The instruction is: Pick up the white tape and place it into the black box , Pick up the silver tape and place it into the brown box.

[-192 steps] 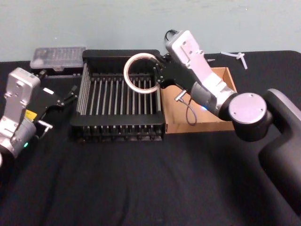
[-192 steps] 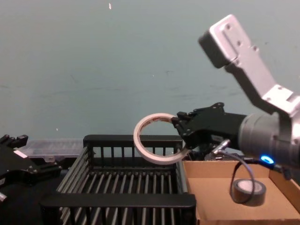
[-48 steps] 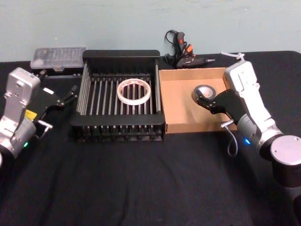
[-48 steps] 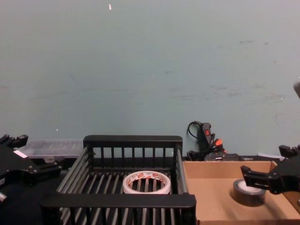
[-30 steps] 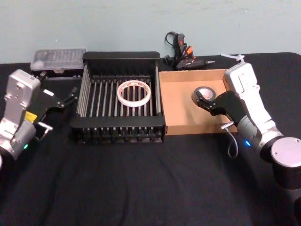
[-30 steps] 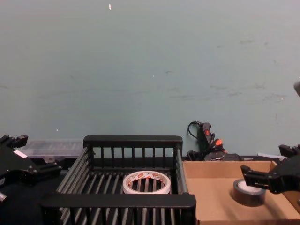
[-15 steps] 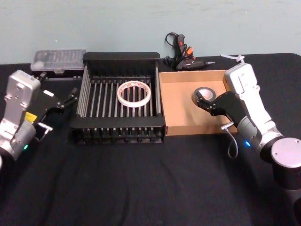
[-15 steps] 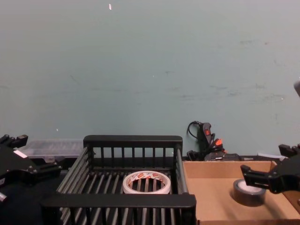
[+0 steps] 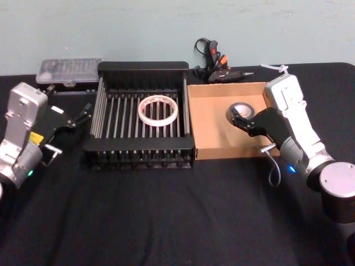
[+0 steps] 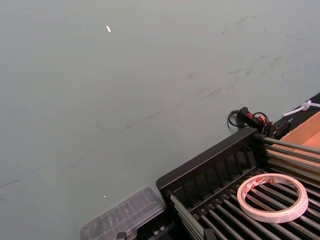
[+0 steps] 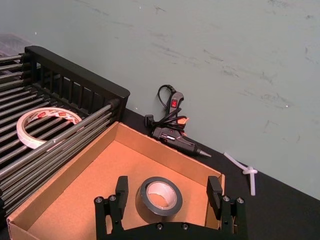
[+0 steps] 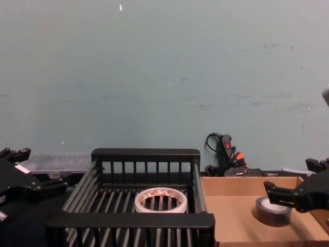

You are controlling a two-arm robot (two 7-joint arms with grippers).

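Observation:
The white tape [image 9: 158, 110] lies flat on the slats inside the black box [image 9: 141, 65], toward its back right; it also shows in the chest view [image 12: 161, 200] and the left wrist view [image 10: 272, 197]. The silver tape [image 9: 242, 111] sits in the brown box [image 9: 213, 133], near its back right corner. My right gripper [image 9: 242, 114] hovers at that roll, open, one finger on each side of the silver tape [image 11: 160, 195] with gaps between. My left gripper [image 9: 82, 114] rests open left of the black box, holding nothing.
A clear plastic case [image 9: 69, 67] lies left of the black box's back left corner. A black glue gun [image 9: 213, 58] with its cord sits behind the brown box, and a white plastic piece [image 9: 277, 67] lies at the back right. Black cloth covers the table front.
Several seconds ago my right gripper held the white tape above the black box; the tape now lies inside it and the gripper is at the silver tape. Nothing moved over the last second.

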